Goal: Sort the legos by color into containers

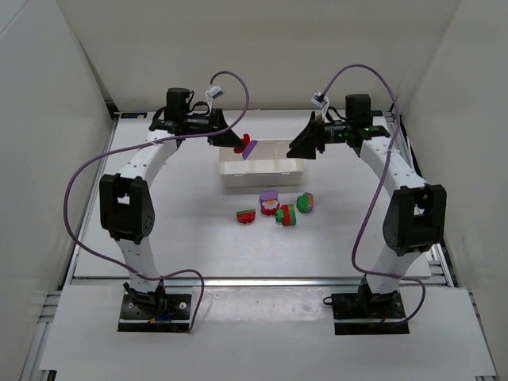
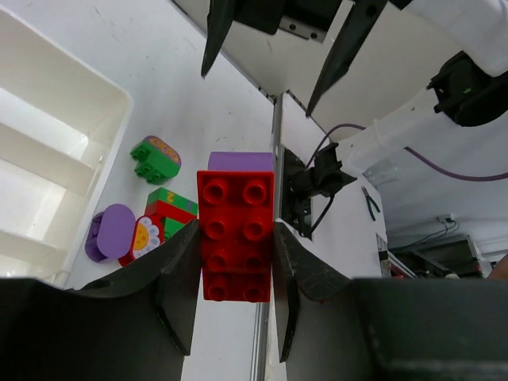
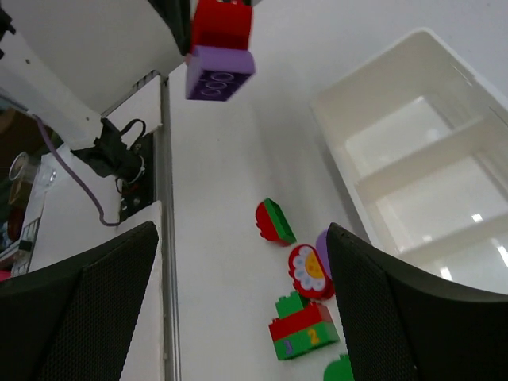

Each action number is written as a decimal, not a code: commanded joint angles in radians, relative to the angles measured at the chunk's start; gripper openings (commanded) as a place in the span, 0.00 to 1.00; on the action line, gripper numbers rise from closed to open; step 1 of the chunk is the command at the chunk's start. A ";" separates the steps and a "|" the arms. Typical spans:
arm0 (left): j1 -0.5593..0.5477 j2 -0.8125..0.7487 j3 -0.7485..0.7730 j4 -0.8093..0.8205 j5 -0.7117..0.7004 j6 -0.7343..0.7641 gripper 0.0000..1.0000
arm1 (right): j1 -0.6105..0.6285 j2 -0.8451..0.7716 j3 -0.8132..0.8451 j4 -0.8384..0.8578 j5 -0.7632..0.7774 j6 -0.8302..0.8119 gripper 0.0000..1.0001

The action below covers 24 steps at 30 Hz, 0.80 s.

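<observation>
Red brick (image 2: 236, 238), with a purple brick (image 2: 240, 161) stuck on its far end, sits pinched between the two fingers of the left gripper (image 2: 236, 248). The purple end juts past the fingertips, held aloft by the far left corner of the white tray (image 1: 262, 176). The right gripper (image 1: 305, 143) hangs by the tray's right end, jaws spread and empty. Loose legos (image 1: 274, 208) lie on the table (image 1: 190, 230) in front of the tray.

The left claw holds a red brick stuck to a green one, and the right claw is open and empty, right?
Not quite: the left wrist view shows the left claw holding a red brick joined to a purple brick, not green. The right claw is open and empty.
</observation>
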 commanded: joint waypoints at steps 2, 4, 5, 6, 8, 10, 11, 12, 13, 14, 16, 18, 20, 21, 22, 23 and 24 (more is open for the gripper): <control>-0.015 -0.023 0.014 0.194 0.078 -0.150 0.15 | 0.055 0.032 0.060 0.122 -0.013 0.094 0.89; -0.015 -0.020 0.014 0.208 0.076 -0.154 0.15 | 0.077 0.046 0.063 0.134 -0.016 0.100 0.89; -0.017 -0.020 0.011 0.214 0.079 -0.162 0.15 | 0.083 0.055 0.064 0.142 -0.016 0.111 0.89; -0.020 -0.020 0.010 0.219 0.082 -0.162 0.15 | 0.088 0.070 0.067 0.168 -0.016 0.133 0.90; -0.022 -0.024 0.007 0.225 0.082 -0.163 0.15 | 0.103 0.086 0.083 0.187 -0.015 0.153 0.90; -0.025 -0.024 0.007 0.227 0.084 -0.160 0.15 | 0.111 0.109 0.101 0.208 -0.016 0.176 0.90; -0.029 -0.024 0.004 0.227 0.082 -0.160 0.15 | 0.120 0.113 0.119 0.208 -0.018 0.177 0.90; -0.031 -0.024 0.007 0.230 0.079 -0.156 0.15 | 0.123 0.133 0.132 0.208 -0.021 0.180 0.90; -0.029 -0.024 0.007 0.230 0.075 -0.154 0.15 | 0.129 0.136 0.144 0.208 -0.027 0.182 0.90; -0.031 -0.021 0.008 0.233 0.073 -0.154 0.15 | 0.135 0.144 0.162 0.210 -0.028 0.185 0.90; -0.034 -0.018 0.013 0.233 0.072 -0.151 0.15 | 0.144 0.162 0.179 0.222 -0.038 0.199 0.90; -0.035 -0.017 0.011 0.231 0.070 -0.148 0.15 | 0.157 0.178 0.202 0.236 -0.054 0.212 0.90; -0.037 -0.014 0.008 0.233 0.069 -0.143 0.15 | 0.164 0.182 0.212 0.254 -0.068 0.223 0.90; -0.037 -0.014 0.008 0.233 0.069 -0.142 0.15 | 0.172 0.184 0.215 0.257 -0.077 0.220 0.90; -0.037 -0.010 0.008 0.233 0.067 -0.137 0.15 | 0.175 0.182 0.215 0.254 -0.081 0.208 0.91; -0.037 -0.007 0.010 0.233 0.067 -0.137 0.15 | 0.178 0.182 0.216 0.248 -0.082 0.203 0.90; -0.037 -0.006 0.011 0.233 0.066 -0.134 0.15 | 0.186 0.184 0.216 0.248 -0.088 0.199 0.90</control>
